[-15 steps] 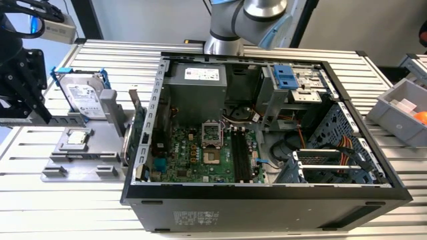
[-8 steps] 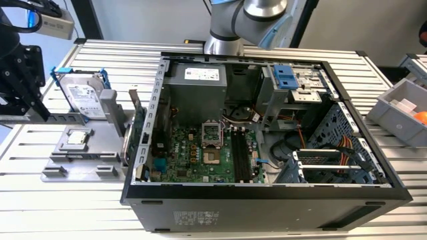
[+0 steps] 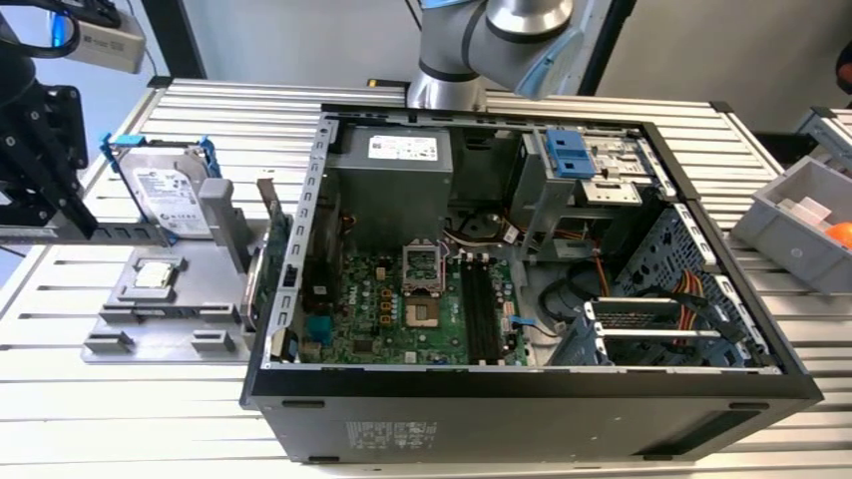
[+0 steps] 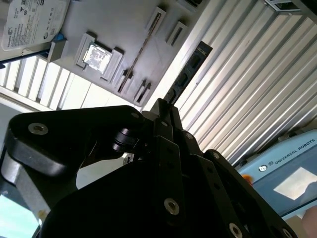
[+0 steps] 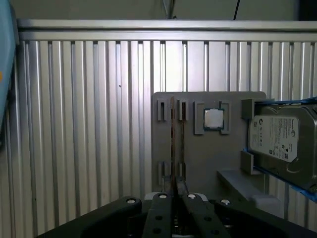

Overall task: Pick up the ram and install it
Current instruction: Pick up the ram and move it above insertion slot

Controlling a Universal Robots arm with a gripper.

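We see the ram [image 4: 187, 73], a thin dark stick with black chips, edge-on and pinched between the fingers of the hand [image 4: 161, 108], above the grey holder tray [image 5: 198, 158] on the ribbed worktop [image 5: 89, 124]. The tray carries a square processor [image 5: 214, 119] and a silver hard drive [image 5: 281, 141]. Beside it, the open computer case [image 3: 533, 385] holds a green motherboard [image 3: 393, 309].

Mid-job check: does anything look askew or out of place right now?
Nothing stands out. The gripper is shut on the ram, which runs straight out from it. On the gray tray, the processor sits flat and the hard drive rests in its holder.
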